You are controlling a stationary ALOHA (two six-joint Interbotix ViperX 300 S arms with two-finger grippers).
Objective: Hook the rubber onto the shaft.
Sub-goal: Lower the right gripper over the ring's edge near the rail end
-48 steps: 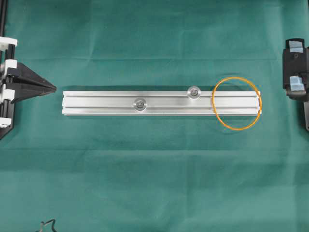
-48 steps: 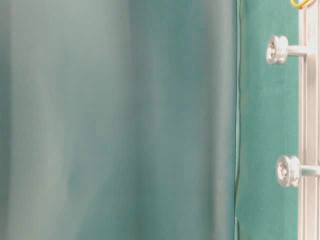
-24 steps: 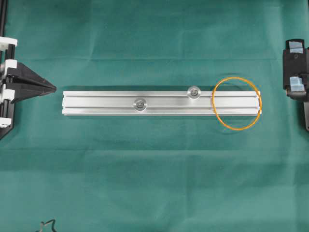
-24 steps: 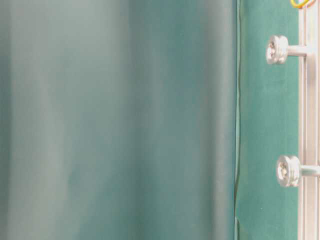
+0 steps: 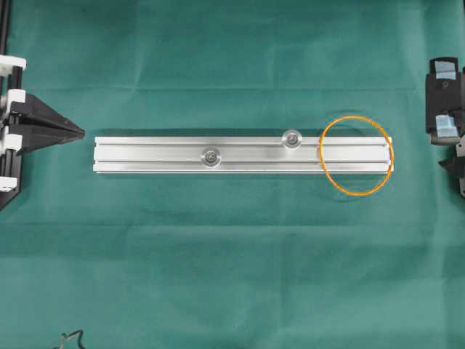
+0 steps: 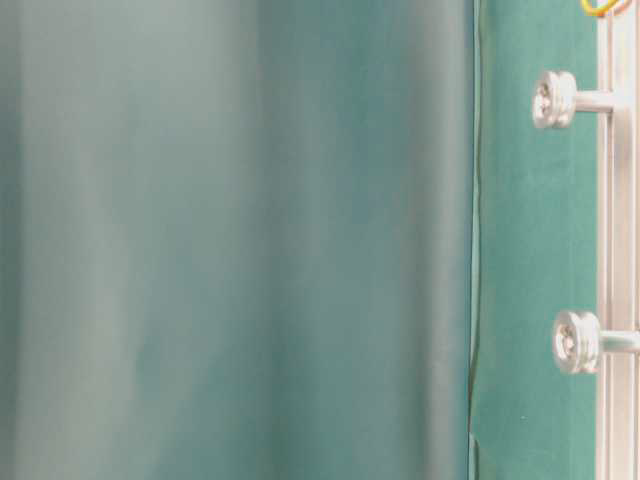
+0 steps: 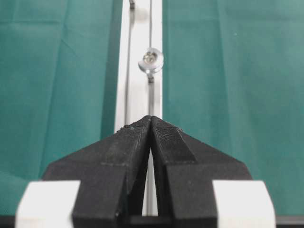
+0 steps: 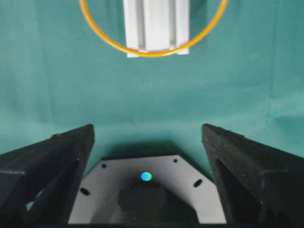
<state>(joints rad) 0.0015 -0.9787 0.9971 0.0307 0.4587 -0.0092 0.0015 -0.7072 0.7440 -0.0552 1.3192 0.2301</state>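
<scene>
- The orange rubber band (image 5: 356, 155) lies loose over the right end of the aluminium rail (image 5: 160, 155) in the overhead view, draped across the rail's width with its arcs resting on the green cloth (image 5: 232, 276) of the tabletop on either side. It is hooked on nothing yet.
- Two flanged shafts stand up from the rail: the nearer shaft (image 5: 292, 139) sits just beside the band's left arc but outside the loop, and the middle shaft (image 5: 211, 156) is further along toward the left arm.
- The left pincer (image 7: 151, 118) is closed with its tips pressed together, holding nothing, parked off the rail's left end and pointing along it.
- The right pincer (image 8: 147, 137) is spread wide and empty, off the rail's right end, with the band's near arc and the rail's end face ahead of it in its wrist view.
- Risks, as I judge them: the band is thin and lies flat on metal and cloth, so a fingertip may slide over it or pinch cloth along with it; a pull on one arc could drag the whole loop off the rail end instead of lifting it.
- Stretched over a shaft's flange, the band could snap back off (it is springy) if let go before it seats below the flange.
- No containers are in view, so nothing is held in any.
</scene>
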